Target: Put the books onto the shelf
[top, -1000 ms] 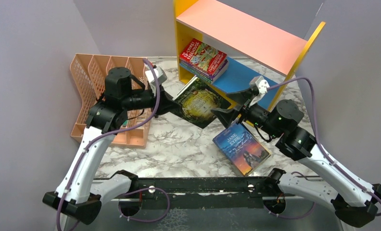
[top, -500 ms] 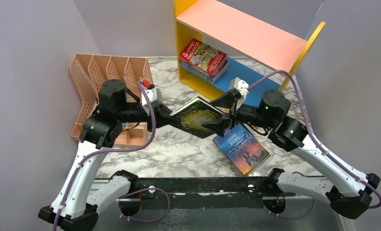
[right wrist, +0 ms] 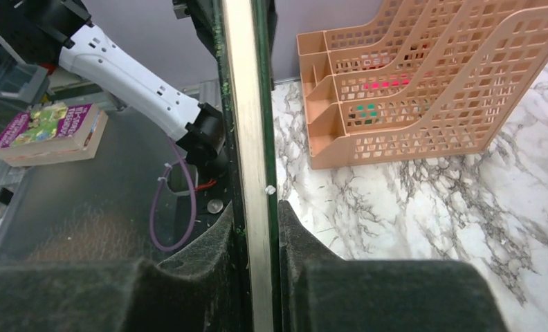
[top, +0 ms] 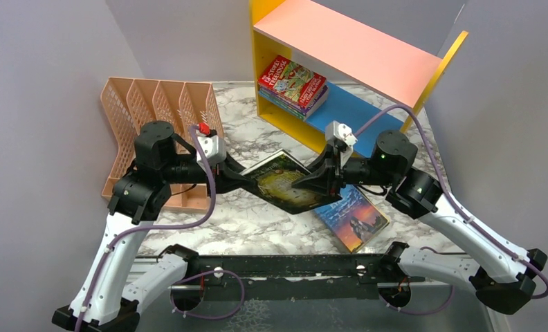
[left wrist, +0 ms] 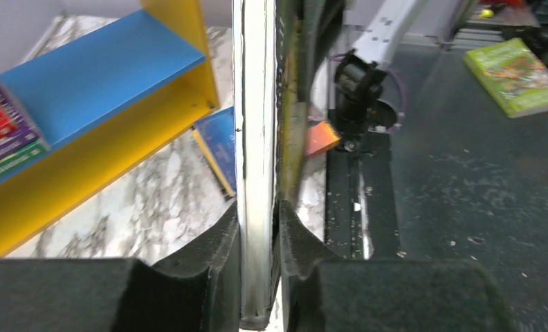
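Note:
A dark green-gold book [top: 285, 181] hangs above the marble table, held from both sides. My left gripper [top: 247, 178] is shut on its left edge, and the pages [left wrist: 256, 138] run up between the fingers [left wrist: 223, 238]. My right gripper [top: 307, 185] is shut on the opposite edge [right wrist: 247, 138]. A blue "Jane Eyre" book [top: 358, 220] lies flat on the table, partly under the held book. A stack of cartoon-cover books [top: 292, 86] rests on the blue lower board [top: 351, 111] of the shelf [top: 347, 48].
The peach mesh file rack [top: 153, 114] stands at the left, behind my left arm. Off the table, a green book [left wrist: 513, 66] and a purple-green book [right wrist: 50, 128] lie on dark surfaces. A black rail [top: 285, 266] runs along the near edge.
My right gripper moved left to the dark green-gold book and shut on its edge. My left gripper pulled the book nearer, away from the shelf.

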`<control>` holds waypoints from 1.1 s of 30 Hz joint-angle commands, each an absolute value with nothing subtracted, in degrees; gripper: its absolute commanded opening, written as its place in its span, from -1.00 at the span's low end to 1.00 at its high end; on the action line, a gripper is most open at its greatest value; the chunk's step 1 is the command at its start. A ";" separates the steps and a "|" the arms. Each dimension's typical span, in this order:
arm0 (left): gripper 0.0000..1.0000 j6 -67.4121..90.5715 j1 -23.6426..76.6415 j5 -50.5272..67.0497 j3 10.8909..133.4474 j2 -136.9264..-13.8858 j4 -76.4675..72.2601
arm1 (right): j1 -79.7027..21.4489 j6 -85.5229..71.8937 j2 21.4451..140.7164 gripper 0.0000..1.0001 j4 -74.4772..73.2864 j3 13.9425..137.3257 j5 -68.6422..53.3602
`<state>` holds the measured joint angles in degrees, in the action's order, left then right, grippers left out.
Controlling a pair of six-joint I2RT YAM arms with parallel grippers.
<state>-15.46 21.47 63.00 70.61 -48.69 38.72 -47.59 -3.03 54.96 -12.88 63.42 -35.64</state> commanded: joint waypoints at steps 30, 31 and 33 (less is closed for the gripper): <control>0.58 49.65 24.32 55.94 41.33 -41.70 -23.30 | -47.27 -34.57 39.86 -0.99 18.62 47.33 -17.54; 0.57 49.54 24.61 56.06 41.32 -41.67 -23.41 | -47.28 -34.67 40.17 -0.99 19.05 47.48 -18.02; 0.56 49.22 25.14 56.22 41.30 -41.96 -23.43 | -47.29 -34.95 40.87 -0.99 19.72 47.85 -19.07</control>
<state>48.14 24.08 52.95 42.17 -42.26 -19.59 -47.24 -32.71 40.71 10.00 46.44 -16.49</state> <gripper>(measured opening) 0.788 0.196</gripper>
